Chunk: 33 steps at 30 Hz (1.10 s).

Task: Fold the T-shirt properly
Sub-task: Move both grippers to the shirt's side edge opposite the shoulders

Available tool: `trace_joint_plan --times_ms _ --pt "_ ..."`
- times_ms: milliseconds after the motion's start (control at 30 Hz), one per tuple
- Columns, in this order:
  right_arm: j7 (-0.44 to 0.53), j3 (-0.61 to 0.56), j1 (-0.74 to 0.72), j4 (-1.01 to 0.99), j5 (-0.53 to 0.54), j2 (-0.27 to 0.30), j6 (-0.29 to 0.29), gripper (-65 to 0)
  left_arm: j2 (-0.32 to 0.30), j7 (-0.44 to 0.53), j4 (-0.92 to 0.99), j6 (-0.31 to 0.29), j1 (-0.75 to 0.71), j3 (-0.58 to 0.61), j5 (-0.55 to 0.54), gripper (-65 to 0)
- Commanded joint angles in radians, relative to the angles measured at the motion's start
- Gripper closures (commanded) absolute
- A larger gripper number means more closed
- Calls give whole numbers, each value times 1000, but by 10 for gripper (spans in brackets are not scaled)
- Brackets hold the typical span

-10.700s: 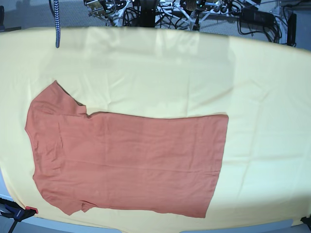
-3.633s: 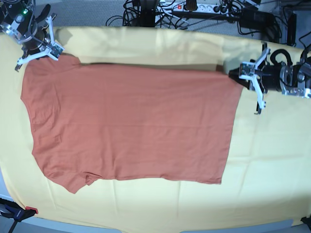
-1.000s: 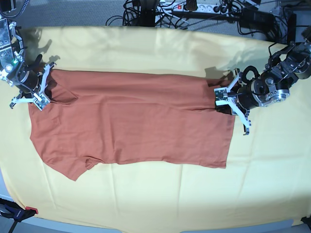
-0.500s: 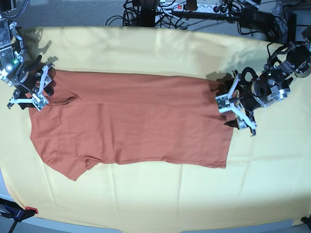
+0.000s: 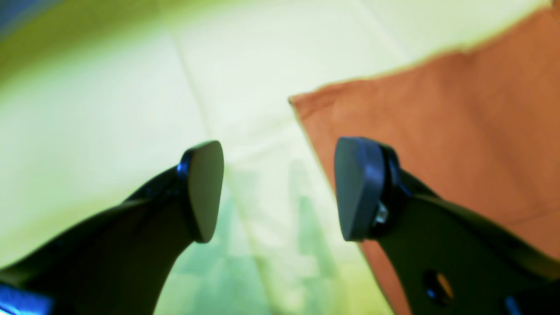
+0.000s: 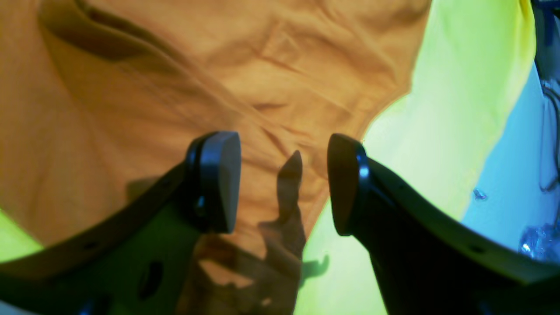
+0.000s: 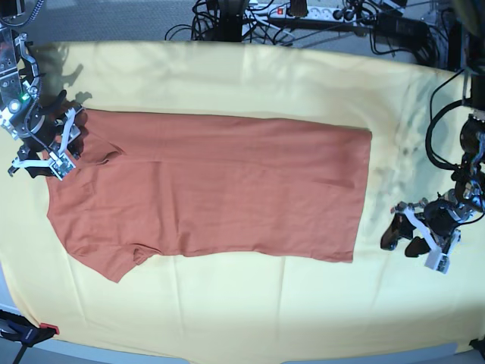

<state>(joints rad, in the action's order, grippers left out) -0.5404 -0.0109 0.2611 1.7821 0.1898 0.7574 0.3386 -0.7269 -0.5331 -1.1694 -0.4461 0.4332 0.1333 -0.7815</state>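
T-shirt (image 7: 208, 186) released, flat on yellow cloth (image 7: 242, 76). Left gripper (image 7: 415, 239) withdrawn off hem, right gripper (image 7: 42, 158) at sleeve; both fingers spread, empty. Next fold pending.

The base view is evenly and brightly lit from above, and the pale yellow cloth (image 7: 227, 318) is rendered sharply at the centre. Its edges are bowed by wide-angle distortion, most plainly at 12 and 6 o'clock. Soft grey shadows are cast on the cloth toward 3 o'clock, and a darker one at 10 o'clock. In the left wrist view everything is blurred and washed out, with a green cast toward 6 o'clock. In the right wrist view the T-shirt (image 6: 131, 87) is shown oversaturated, and a hard finger-shaped shadow (image 6: 288, 201) is thrown across it.
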Motion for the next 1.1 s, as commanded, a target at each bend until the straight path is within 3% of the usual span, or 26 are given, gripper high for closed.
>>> trace_joint_plan --times_ms 0,233,333,467,633,733,900,1067 --pt "17 14 -12 17 -5 21 -11 -343 14 21 55 -31 51 -18 -29 -403" --pt "12 13 -11 17 -5 21 -15 -343 195 97 470 -148 232 -19 -18 -403" --pt "4 13 -11 17 -5 21 -23 -343 257 163 540 -141 269 -19 95 -403" --pt "1 13 -12 17 -4 21 -27 -343 334 168 581 -84 273 -16 174 -403" --pt "2 13 -15 17 -5 22 -29 -343 392 165 623 -105 256 -16 201 -399" --pt "2 13 -18 17 -4 21 -29 -343 393 164 621 -111 257 -16 193 -310" --pt "59 13 -24 17 -4 18 -65 -343 383 167 621 -108 261 -17 178 0" --pt "96 13 -92 1 -4 -11 -154 -343 375 166 621 -108 261 -17 150 0"
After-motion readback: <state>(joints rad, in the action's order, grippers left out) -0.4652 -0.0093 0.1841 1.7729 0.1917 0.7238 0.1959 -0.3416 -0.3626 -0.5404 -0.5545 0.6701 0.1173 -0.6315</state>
